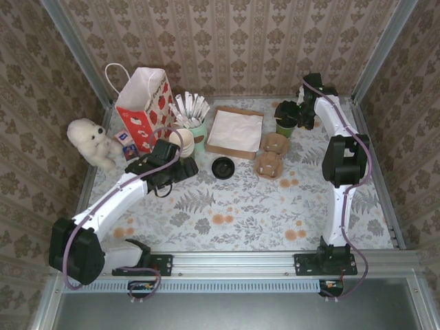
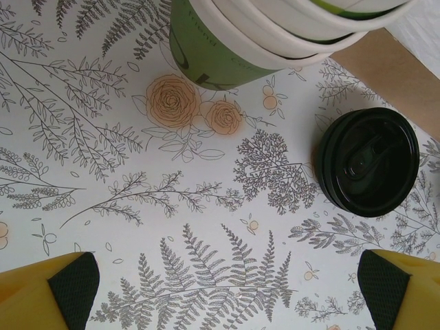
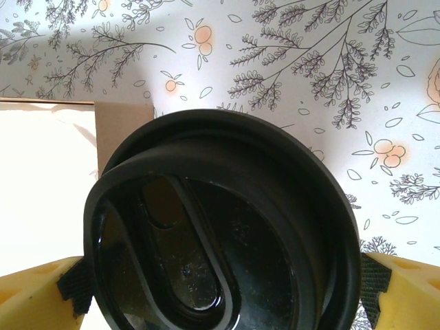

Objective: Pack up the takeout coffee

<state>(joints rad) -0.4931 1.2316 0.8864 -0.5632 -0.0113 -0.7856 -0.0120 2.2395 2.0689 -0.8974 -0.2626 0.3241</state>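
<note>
The takeout coffee, a dark green cup with a black lid, stands at the back right of the table beside the cardboard tray. My right gripper hangs over it. In the right wrist view its yellow fingers, with one black pad at the lid's left rim, stand spread to either side of the lid, so the right gripper is open around the cup. My left gripper is open over bare tablecloth with nothing between its fingers, near the stack of lidless cups.
A loose black lid lies mid-table, right of my left gripper. A strawberry paper bag, a white teddy, a pot of white sticks, a cardboard tray of napkins and pulp cup carriers line the back.
</note>
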